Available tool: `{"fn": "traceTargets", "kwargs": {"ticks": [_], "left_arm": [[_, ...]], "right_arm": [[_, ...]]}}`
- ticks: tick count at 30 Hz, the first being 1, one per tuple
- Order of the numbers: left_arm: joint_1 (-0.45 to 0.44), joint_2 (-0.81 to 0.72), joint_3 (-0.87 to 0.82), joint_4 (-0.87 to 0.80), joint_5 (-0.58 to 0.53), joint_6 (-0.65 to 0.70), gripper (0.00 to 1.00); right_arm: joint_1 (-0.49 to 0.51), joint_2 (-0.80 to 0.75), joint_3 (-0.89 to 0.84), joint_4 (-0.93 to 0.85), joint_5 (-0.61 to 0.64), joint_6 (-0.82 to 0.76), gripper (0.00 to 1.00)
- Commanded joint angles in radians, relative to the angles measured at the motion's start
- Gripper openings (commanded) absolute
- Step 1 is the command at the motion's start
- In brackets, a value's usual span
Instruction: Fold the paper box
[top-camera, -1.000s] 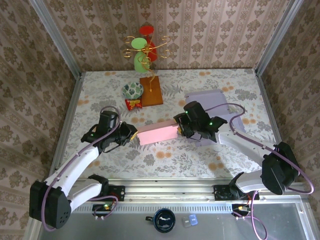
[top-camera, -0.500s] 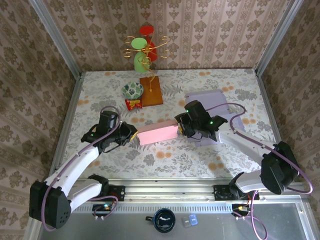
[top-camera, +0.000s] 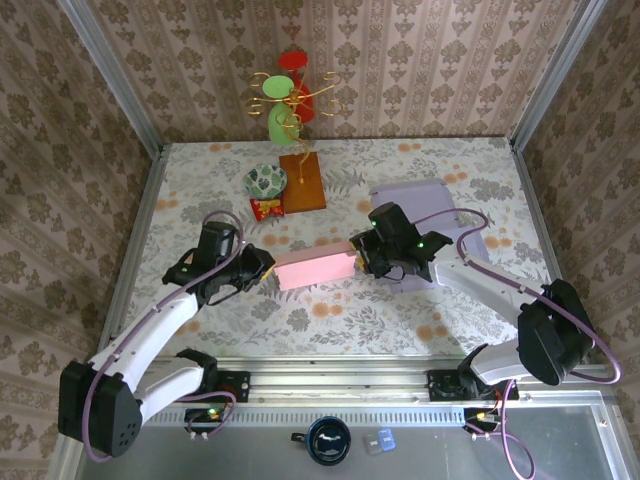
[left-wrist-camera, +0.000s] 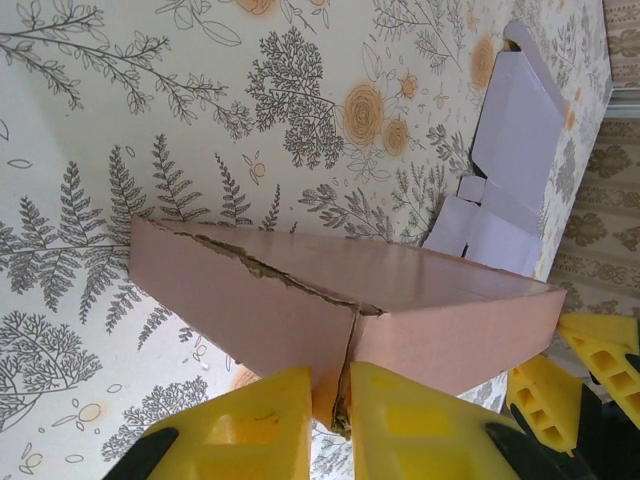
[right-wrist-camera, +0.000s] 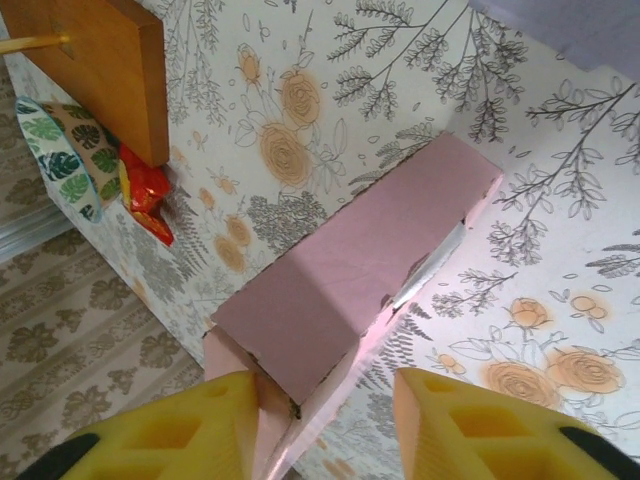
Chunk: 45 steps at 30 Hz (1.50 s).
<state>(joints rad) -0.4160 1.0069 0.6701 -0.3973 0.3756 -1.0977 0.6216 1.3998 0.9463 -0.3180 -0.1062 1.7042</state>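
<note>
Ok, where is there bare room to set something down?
Free: the near strip between the pink box and the table edge, and the far-right corner behind the lavender sheet. Crowded: back left-centre, around bowl, snack packet and wooden board.

the box (top-camera: 315, 265) is held above the table (top-camera: 200, 190) between the left gripper (top-camera: 262, 268) and the right gripper (top-camera: 360, 255). behind it, leftward, a packet (top-camera: 265, 208) sits before a bowl (top-camera: 265, 181), beside a board (top-camera: 303, 181); a flat sheet (top-camera: 425, 210) lies behind-right.
</note>
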Motion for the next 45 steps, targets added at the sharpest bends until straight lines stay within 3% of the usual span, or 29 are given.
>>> {"fn": "traceTargets", "kwargs": {"ticks": [1,5,11,17,24,27,31,37,40,45], "left_arm": [[-0.016,0.026,0.004,-0.110,-0.056,0.102,0.17],[-0.034,0.009,0.009,-0.121,-0.088,0.152,0.15],[-0.081,-0.002,0.006,-0.109,-0.115,0.168,0.14],[-0.115,-0.006,0.006,-0.117,-0.141,0.176,0.14],[-0.136,-0.014,0.010,-0.129,-0.172,0.183,0.13],[-0.145,-0.030,0.012,-0.141,-0.193,0.189,0.13],[-0.147,-0.064,0.020,-0.160,-0.228,0.206,0.16],[-0.147,-0.099,0.021,-0.154,-0.258,0.210,0.24],[-0.144,-0.100,0.017,-0.152,-0.263,0.211,0.26],[-0.136,-0.090,-0.009,-0.140,-0.245,0.200,0.27]], "right_arm": [[-0.006,-0.045,0.008,-0.090,0.010,-0.001,0.48],[-0.021,-0.088,0.011,-0.020,0.029,0.009,0.65],[-0.067,-0.057,-0.017,0.082,-0.096,0.085,0.72],[-0.087,0.066,-0.030,0.220,-0.219,0.136,0.72],[-0.091,0.113,-0.030,0.191,-0.288,0.105,0.67],[-0.094,0.147,-0.043,0.255,-0.310,0.068,0.56],[-0.088,0.179,-0.049,0.300,-0.330,0.002,0.51],[-0.072,0.206,-0.125,0.545,-0.289,-0.024,0.42],[-0.065,0.243,-0.147,0.606,-0.293,-0.031,0.43],[-0.060,0.275,-0.156,0.548,-0.313,-0.077,0.52]]}}
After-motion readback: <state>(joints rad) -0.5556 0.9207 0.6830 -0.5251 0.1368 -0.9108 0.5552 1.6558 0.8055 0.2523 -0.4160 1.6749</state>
